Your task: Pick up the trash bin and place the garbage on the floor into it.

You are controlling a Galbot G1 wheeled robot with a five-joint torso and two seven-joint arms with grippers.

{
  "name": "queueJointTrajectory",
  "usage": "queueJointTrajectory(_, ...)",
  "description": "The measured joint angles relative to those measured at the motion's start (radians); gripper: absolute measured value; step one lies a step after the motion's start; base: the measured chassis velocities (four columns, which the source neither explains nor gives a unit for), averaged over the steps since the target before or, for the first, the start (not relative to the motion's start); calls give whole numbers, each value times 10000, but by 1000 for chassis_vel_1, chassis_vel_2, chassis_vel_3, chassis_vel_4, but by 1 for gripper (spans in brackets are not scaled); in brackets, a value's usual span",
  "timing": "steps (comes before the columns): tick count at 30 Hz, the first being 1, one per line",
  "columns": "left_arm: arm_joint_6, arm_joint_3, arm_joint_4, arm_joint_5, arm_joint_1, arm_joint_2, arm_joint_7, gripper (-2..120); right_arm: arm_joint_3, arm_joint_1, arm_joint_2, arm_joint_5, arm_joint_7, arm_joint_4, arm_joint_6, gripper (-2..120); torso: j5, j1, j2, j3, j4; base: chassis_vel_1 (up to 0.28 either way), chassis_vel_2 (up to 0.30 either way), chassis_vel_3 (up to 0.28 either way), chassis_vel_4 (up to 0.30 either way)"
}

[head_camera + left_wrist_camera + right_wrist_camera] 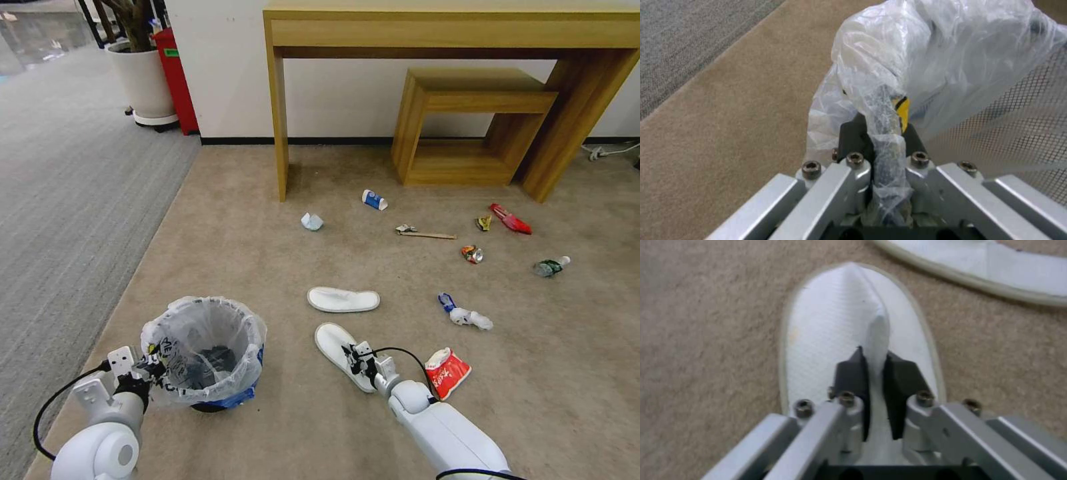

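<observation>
The trash bin (207, 353), small and blue with a white plastic bag over its rim, stands on the beige floor (253, 253) at the front left. My left gripper (148, 368) is shut on the bin's bagged rim (885, 110). My right gripper (353, 355) is closing on a raised fold of the nearer white slipper (337, 347) (835, 326), which lies on the carpet. The second slipper (343, 300) (996, 270) lies just beyond. Other garbage is scattered around: a red-white carton (448, 372), crumpled paper (311, 221), a blue-white cup (374, 199), a wooden stick (427, 234), a can (472, 254), a bottle (551, 267).
A wooden desk (453, 33) with a low wooden shelf (467, 127) under it stands against the far wall. Red (511, 219) and yellow (484, 223) wrappers lie near it. A grey striped carpet (67, 200) runs along the left, with a potted plant (141, 80) and a red bin (176, 80) behind.
</observation>
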Motion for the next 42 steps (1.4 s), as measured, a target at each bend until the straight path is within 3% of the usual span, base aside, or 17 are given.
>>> queueJointTrajectory(4, -1, -1, 21, 17, -8, 1, 3, 3, 131, -290, -198, 506, -15, 605, 96, 0, 1, 0, 0, 0, 1, 0, 0, 0, 0)
queueJointTrajectory(9, -17, -3, 76, 55, -37, -6, 3, 3, 352, -692, -543, 1014, -266, 1464, 355, 0, 0, 0, 0, 0, -2, 0, 0, 0, 0)
queueJointTrajectory(12, -36, 33, 102, 124, -46, -69, 12, 3, 738, -1266, -1154, 1596, -744, 3052, 860, 0, 1, 0, 0, 0, -1, 0, 0, 0, 0)
queueJointTrajectory(16, -36, 67, 99, 153, -49, -89, 18, 3, 956, -1560, -1552, 1765, -957, 4031, 1056, 0, 0, 0, 1, -1, 0, 0, 0, 0, 0)
queueJointTrajectory(20, 70, 197, -89, 179, -27, -106, 19, 3, 1247, -2095, -2366, 2144, -1319, 6378, 1381, 0, 0, 0, 0, 0, -2, 0, 0, 0, 0)
queueJointTrajectory(22, 92, 218, -123, 179, -14, -106, 18, 3, 1252, -2117, -2438, 2196, -1368, 6648, 1414, 0, 2, 0, 1, 0, -2, 0, 0, 0, 0)
queueJointTrajectory(24, 249, 308, -389, 142, 87, -112, -2, 3, 1197, -2117, -2775, 2552, -1547, 7994, 1493, 0, -2, -1, 0, -1, 0, 0, 0, 0, 0)
queueJointTrajectory(28, 505, 334, -841, -57, 228, -73, -72, 3, 1047, -1878, -3000, 2846, -1628, 9109, 1501, 0, -1, -1, 1, -2, 0, 0, 0, 0, 0)
queueJointTrajectory(33, 717, 180, -1376, -279, 478, 43, -182, 3, 632, -1408, -3155, 3115, -1656, 9665, 1460, 0, 1, 0, 1, -1, -1, 0, 0, 0, 0)
queueJointTrajectory(42, 804, -11, -2500, -208, 1310, -154, -204, 3, -1323, 388, -2851, 3969, -1618, 9591, 1619, 0, -1, 0, 1, 0, -3, 0, 0, 0, 0)
